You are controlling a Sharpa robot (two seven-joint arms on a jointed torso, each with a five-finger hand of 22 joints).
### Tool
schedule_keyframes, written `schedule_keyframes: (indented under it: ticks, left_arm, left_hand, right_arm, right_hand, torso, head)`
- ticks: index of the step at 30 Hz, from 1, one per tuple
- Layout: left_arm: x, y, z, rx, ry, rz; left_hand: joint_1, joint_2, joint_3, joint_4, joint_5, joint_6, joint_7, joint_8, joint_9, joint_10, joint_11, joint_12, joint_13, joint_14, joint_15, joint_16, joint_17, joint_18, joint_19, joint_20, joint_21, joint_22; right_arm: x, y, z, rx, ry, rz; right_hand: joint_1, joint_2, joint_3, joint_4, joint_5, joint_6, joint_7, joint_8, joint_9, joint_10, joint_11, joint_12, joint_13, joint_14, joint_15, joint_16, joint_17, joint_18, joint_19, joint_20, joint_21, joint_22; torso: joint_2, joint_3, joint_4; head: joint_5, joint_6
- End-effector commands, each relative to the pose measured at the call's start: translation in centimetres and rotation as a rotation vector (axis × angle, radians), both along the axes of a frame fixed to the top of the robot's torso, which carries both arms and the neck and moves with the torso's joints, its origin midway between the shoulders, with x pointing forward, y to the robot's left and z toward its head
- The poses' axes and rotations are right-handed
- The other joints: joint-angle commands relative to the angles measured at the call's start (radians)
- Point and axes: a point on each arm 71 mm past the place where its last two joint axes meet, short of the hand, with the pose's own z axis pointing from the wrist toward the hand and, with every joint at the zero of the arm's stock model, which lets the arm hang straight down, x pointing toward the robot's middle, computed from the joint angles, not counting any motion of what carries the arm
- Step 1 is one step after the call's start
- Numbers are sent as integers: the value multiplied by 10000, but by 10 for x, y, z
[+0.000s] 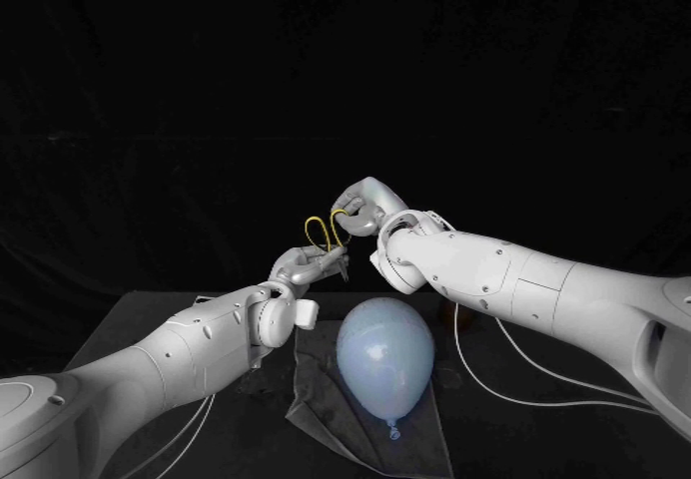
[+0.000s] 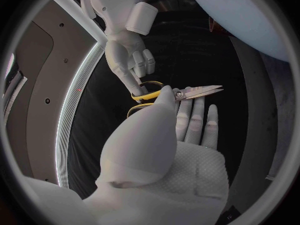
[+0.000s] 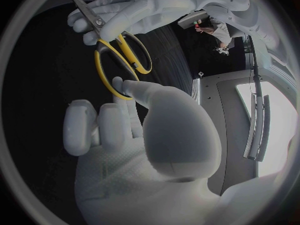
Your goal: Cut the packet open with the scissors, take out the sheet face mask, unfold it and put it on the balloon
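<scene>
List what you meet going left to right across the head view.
left arm → left hand → right hand → right arm; the scissors and the balloon overlap the hands, so they are left out.

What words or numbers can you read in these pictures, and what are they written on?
There are none to read.
scissors: yellow handles and bare metal blades, no lettering to be seen.
balloon: plain and pale, with no print on it.
dark grey cloth under the balloon: no print on it.
</scene>
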Motion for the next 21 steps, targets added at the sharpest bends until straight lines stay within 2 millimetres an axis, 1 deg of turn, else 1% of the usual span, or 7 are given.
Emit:
schedule_keyframes:
  ticks: [1,8,12,14,16,18,21]
  left_arm:
    - [0,-3,3,-162,-189,-149]
    - [0,-1,3,-2,-301,64]
    - [2,3,4,102,-392,350]
    - [2,5,4,143,-422,460]
    - [2,8,4,201,-448,592]
    - [3,10,4,266,-462,686]
    - [3,14,3,404,-488,788]
  left_hand:
    - [155,109,176,-29,26,192,-49,132,79,258,-116,-19,-13,146,-54,62,11,184,85,-45,54,-7]
    - [304,10,544,0,25,419,-204,369,258,790,-200,-128,-17,264,-74,32,-3,181,161,-81,53,-29]
    - [307,-12,727,12,25,431,-239,423,323,887,-216,-221,-20,284,-83,5,-16,180,170,-98,46,-35]
    - [298,-28,822,14,26,432,-255,448,359,927,-219,-268,-20,303,-85,-4,-20,179,166,-103,41,-37]
    - [279,-48,932,18,26,429,-273,474,401,970,-205,-320,-20,327,-77,-12,-25,177,178,-102,40,-38]
    - [233,-94,1092,19,25,414,-275,509,466,1030,-189,-392,-18,362,-61,-25,-31,175,189,-90,38,-39]
    - [213,-115,1156,18,26,406,-275,522,492,1055,-181,-417,-17,377,-53,-29,-34,174,192,-83,36,-39]
  right_arm:
    - [1,0,0,-93,-1,60]
    - [4,-5,-2,-157,335,-29]
    - [7,-11,-4,-128,666,-79]
    - [9,-14,-6,-162,855,-43]
    - [10,-18,-8,-234,1136,107]
    - [11,-21,-10,-284,1367,277]
    - [11,-26,-12,-296,1626,524]
  right_hand:
    - [1,92,11,-61,38,-53,19,17,15,27,-57,36,8,218,0,29,-7,-56,21,1,13,36]
    - [-60,106,3,-66,51,-84,34,15,34,-3,-42,21,13,198,11,2,-67,-42,-30,8,-30,-12]
    - [-224,65,-154,-150,88,-393,204,-82,85,-372,85,-54,-30,30,138,-185,-398,40,-363,86,-314,-321]
    - [-465,-199,-716,-190,235,-914,457,-398,35,-974,324,-60,-133,-432,355,-751,-1292,228,-1166,262,-1038,-1092]
    - [-780,-570,-1128,-63,-188,-1604,653,-964,-176,-1776,547,-69,-324,-1263,576,-1801,-2891,473,-2271,453,-2094,-2161]
    - [-777,-785,-1618,-53,-384,-2073,635,-1451,-329,-2614,644,-41,-504,-2587,670,-3181,-4580,1001,-4463,622,-4391,-4319]
    - [-714,-826,-2217,17,-584,-2412,437,-1818,-407,-3490,910,-14,-517,-4123,965,-4831,-5476,994,-5494,892,-6106,-5323]
  torso:
    - [1,-7,-2]
    - [8,-2,-6]
    - [9,-3,-8]
    - [7,-4,-3]
    - [5,-2,-5]
    - [4,-1,-7]
    - [4,1,-17]
  head:
    - [14,-7]
    - [40,-22]
    - [71,-39]
    - [74,-48]
    - [72,-47]
    - [74,-54]
    - [112,-73]
